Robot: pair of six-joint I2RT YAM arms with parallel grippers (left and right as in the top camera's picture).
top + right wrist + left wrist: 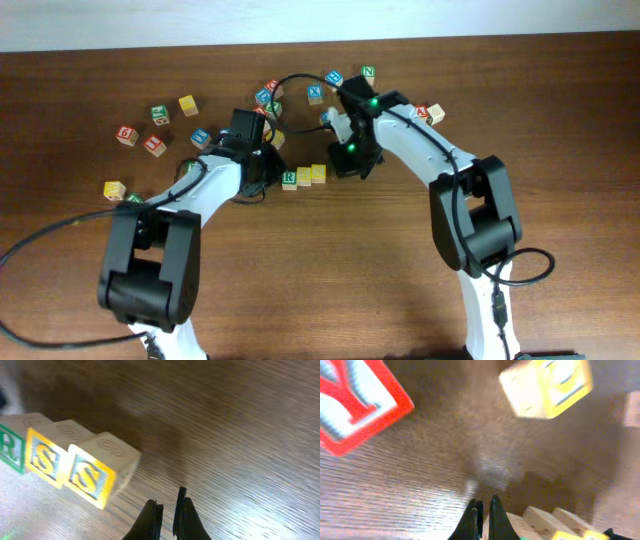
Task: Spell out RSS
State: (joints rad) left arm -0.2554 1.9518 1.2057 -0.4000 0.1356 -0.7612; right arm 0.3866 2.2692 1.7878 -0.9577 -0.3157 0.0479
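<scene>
Three wooden letter blocks lie in a row in the middle of the table: a green R block (289, 179), a yellow S block (304, 176) and a second yellow S block (318, 173). In the right wrist view they read R (10, 447), S (45, 460), S (92, 477). My right gripper (167, 505) is shut and empty, just right of the last S, also seen in the overhead view (346, 172). My left gripper (484, 510) is shut and empty, just left of the R, also seen in the overhead view (270, 177). The row's pale sides (540, 520) show beside it.
Several loose letter blocks lie scattered at the back, among them a red Y block (355, 400), a yellow block (545, 385), a green N block (368, 73) and blocks at the far left (115, 189). Black cables run across the table.
</scene>
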